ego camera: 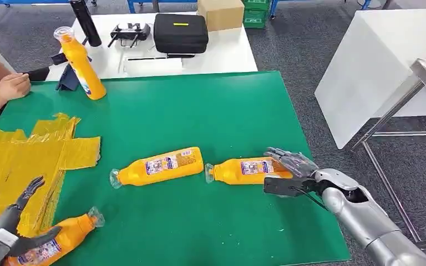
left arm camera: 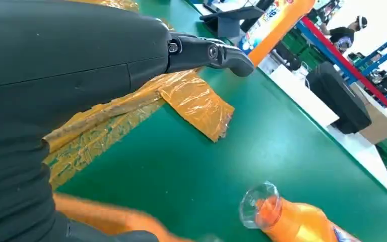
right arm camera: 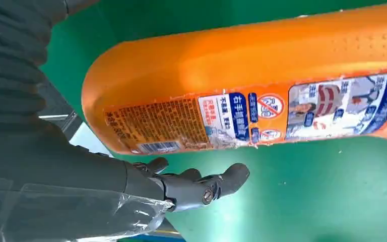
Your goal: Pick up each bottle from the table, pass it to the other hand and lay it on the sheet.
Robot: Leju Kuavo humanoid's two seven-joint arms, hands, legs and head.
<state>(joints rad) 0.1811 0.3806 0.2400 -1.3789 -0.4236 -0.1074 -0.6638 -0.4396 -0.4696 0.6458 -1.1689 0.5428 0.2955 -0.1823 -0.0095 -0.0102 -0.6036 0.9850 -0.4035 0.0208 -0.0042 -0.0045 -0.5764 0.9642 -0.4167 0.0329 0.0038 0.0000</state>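
Fingers of right hand (ego camera: 288, 166) curl over base end of one orange bottle (ego camera: 243, 170) lying on green worktop (ego camera: 199, 116); we can't tell if the grip's closed. Left hand (ego camera: 16, 224) fingers spread, hovering by a second bottle (ego camera: 61, 238) at yellow sheet (ego camera: 28, 155) edge. Third bottle (ego camera: 158, 166) lies mid-worktop; fourth (ego camera: 80, 64) stands upright at far edge.

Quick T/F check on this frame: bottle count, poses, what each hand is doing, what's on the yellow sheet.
1. Four orange bottles are in the head view. True.
2. The far bottle lies flat. False: it stands upright near the mat's far left corner.
3. The right hand is at the base of the right lying bottle. True.
4. The middle bottle rests on the yellow sheet. False: it lies on the green mat.
5. The left hand is at a bottle by the sheet's near edge. True.
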